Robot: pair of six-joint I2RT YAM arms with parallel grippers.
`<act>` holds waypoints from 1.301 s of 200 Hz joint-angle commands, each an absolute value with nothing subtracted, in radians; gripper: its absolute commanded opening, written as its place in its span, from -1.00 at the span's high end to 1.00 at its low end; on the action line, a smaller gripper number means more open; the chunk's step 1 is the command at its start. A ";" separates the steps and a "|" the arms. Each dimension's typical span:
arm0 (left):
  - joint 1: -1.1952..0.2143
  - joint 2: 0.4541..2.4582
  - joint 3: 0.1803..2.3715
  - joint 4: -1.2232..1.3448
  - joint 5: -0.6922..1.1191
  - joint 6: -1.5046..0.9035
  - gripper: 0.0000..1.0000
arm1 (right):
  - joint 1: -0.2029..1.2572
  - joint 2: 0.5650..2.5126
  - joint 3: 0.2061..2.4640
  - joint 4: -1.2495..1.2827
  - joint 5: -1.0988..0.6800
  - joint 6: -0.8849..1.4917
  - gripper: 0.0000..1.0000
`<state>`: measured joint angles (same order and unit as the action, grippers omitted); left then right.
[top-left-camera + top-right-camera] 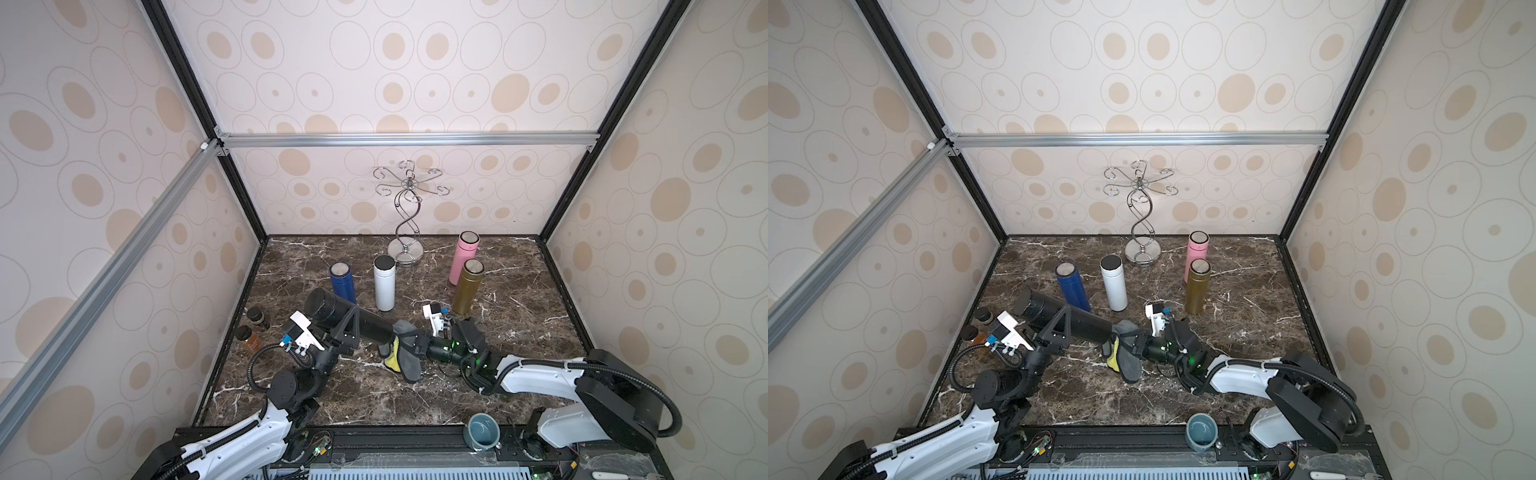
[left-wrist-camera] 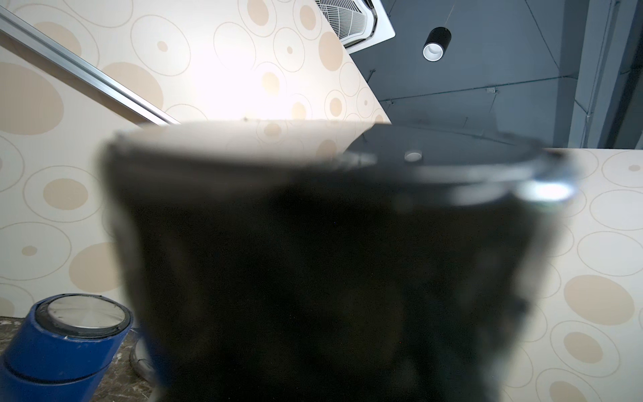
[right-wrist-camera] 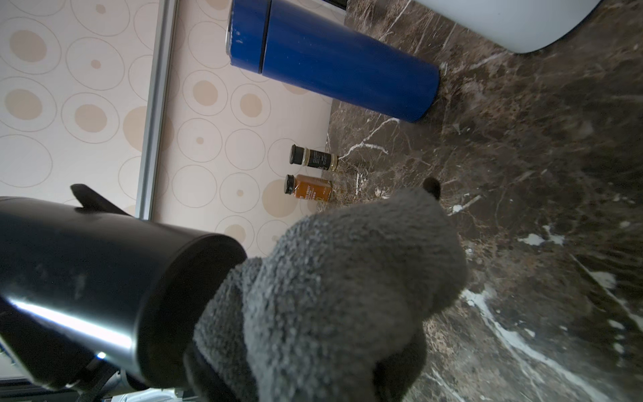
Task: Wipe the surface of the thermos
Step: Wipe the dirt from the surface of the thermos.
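A black thermos (image 1: 332, 309) (image 1: 1050, 309) lies tilted above the marble table, lid end toward the left wall. My left gripper (image 1: 349, 322) (image 1: 1061, 322) is shut on its middle. In the left wrist view the black thermos (image 2: 313, 261) fills the frame and hides the jaws. A grey and yellow cloth (image 1: 403, 353) (image 1: 1125, 357) is bunched against the thermos's base end, and my right gripper (image 1: 409, 343) (image 1: 1133, 345) is shut on it. The right wrist view shows the cloth (image 3: 348, 278) touching the thermos (image 3: 87, 278) at its base rim; the cloth covers the jaws.
Behind stand a blue thermos (image 1: 344, 282), a white one (image 1: 384, 286), a pink one (image 1: 463, 257) and a gold one (image 1: 467, 291). A metal hook stand (image 1: 407, 216) is at the back. Two small bottles (image 1: 253, 328) sit by the left wall. A teal mug (image 1: 482, 432) rests on the front rail.
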<state>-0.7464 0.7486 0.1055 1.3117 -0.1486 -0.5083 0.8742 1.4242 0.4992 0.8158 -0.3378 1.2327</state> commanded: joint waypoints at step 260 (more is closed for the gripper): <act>-0.745 0.829 0.169 1.454 -0.151 -0.490 1.00 | 1.106 1.309 0.768 0.330 -0.373 0.876 1.00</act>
